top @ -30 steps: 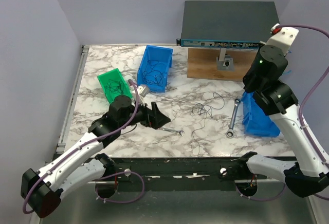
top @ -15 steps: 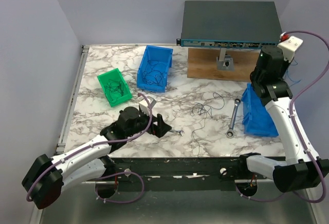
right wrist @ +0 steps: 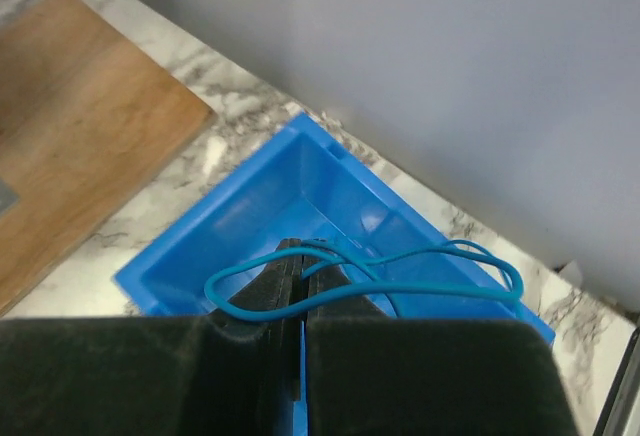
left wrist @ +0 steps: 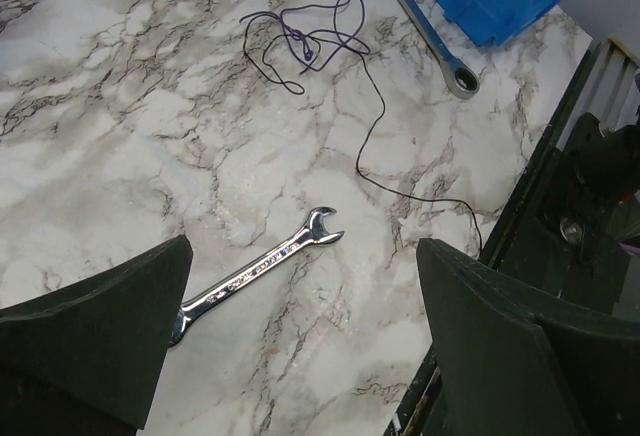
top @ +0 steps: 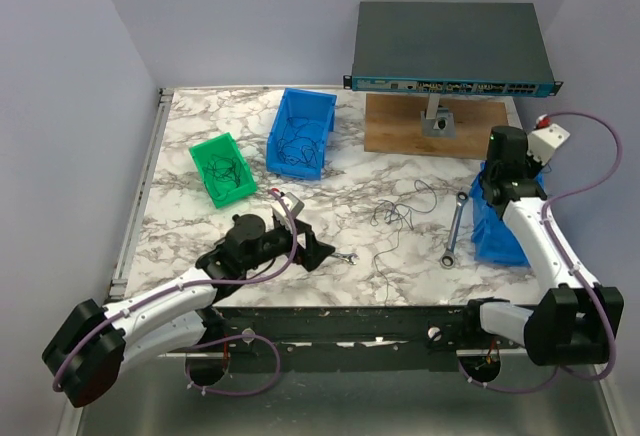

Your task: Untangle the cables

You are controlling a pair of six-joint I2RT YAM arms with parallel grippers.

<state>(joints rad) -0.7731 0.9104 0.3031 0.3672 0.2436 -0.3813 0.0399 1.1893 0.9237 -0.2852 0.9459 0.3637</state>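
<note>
The right end effector [right wrist: 293, 291] is clamped shut on a blue cable [right wrist: 420, 290] above the right-hand blue bin [right wrist: 260, 211] — the left end effector [left wrist: 300, 306] hangs spread wide over the table [left wrist: 120, 156], with the black cables [left wrist: 305, 36] tangled farther out.

The left arm [top: 150, 301] extended low and forward. The left gripper [left wrist: 305, 256] was open, both fingers spread wide. The right arm [top: 545, 236] stood folded, wrist pitched downward. The right gripper [right wrist: 297, 266] was closed pad to pad, pinching a blue cable [right wrist: 400, 289] that looped beyond the fingertips.
</note>
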